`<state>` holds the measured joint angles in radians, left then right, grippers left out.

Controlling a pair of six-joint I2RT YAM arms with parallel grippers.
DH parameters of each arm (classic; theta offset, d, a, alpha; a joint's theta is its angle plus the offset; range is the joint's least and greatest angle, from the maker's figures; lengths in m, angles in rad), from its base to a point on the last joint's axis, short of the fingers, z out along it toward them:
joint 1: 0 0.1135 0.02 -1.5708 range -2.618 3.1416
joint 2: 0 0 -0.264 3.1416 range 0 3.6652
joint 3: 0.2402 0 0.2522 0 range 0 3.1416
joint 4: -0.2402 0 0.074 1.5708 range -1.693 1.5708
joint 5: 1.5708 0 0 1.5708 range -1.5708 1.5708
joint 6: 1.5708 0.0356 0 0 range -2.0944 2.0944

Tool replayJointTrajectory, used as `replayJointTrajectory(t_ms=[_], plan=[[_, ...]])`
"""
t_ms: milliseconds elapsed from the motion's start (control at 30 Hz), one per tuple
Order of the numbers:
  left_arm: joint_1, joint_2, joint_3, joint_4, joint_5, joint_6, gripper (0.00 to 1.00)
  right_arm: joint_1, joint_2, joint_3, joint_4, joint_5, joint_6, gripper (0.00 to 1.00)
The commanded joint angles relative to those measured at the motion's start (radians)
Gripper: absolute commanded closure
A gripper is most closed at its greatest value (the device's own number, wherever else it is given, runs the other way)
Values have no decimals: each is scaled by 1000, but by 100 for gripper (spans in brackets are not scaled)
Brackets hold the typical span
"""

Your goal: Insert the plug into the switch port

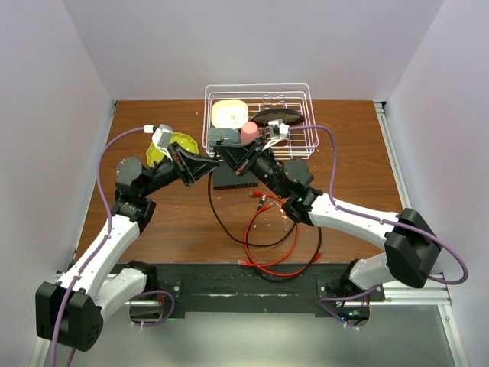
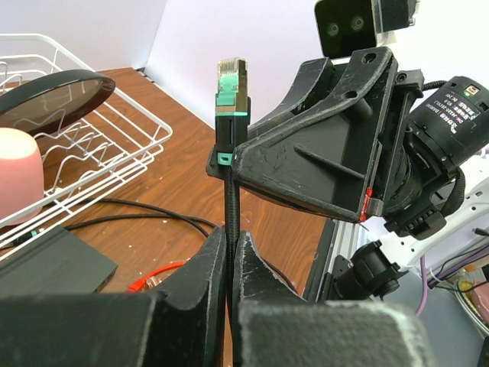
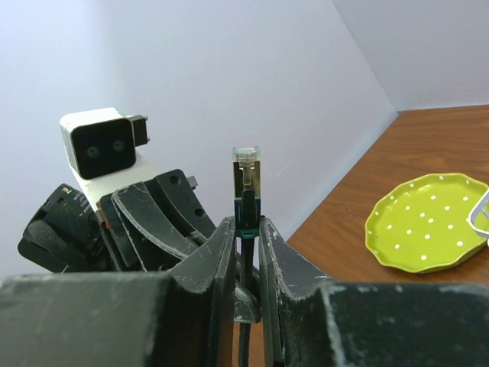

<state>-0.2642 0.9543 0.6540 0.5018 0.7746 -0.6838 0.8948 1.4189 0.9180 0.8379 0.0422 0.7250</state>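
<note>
The plug (image 2: 231,92) stands up in the air, well off the worktop (image 1: 359,183). The left claw (image 2: 231,260) is pinched shut on its black cable (image 2: 231,202) just below, and the right claw (image 3: 246,229) is closed on the plug's boot; if both pull at once, I reckon the plug could twist in the grip and meet the port crooked. The switch (image 2: 53,264) lies flat below, beside the wire rack (image 2: 114,145), while both arms reach inward, forearms raised, claws meeting nose to nose.
</note>
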Motion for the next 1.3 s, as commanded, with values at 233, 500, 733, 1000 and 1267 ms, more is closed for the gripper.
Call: replayJointTrajectory(t_ms=[233,500,733,1000,1267], plan=[[-4,-31,26,18,5,26,100,0,20,-14,110,-41,28,71],[-4,-29,25,15,3,29,100,-8,14,-47,125,-27,56,90],[-4,-26,25,15,5,32,100,-16,-1,-45,110,-19,60,100],[-4,-41,49,-77,-20,93,16,-83,-147,-45,-127,-7,-14,100],[-3,-104,12,-94,-139,145,10,-129,-415,-51,-529,157,-229,100]])
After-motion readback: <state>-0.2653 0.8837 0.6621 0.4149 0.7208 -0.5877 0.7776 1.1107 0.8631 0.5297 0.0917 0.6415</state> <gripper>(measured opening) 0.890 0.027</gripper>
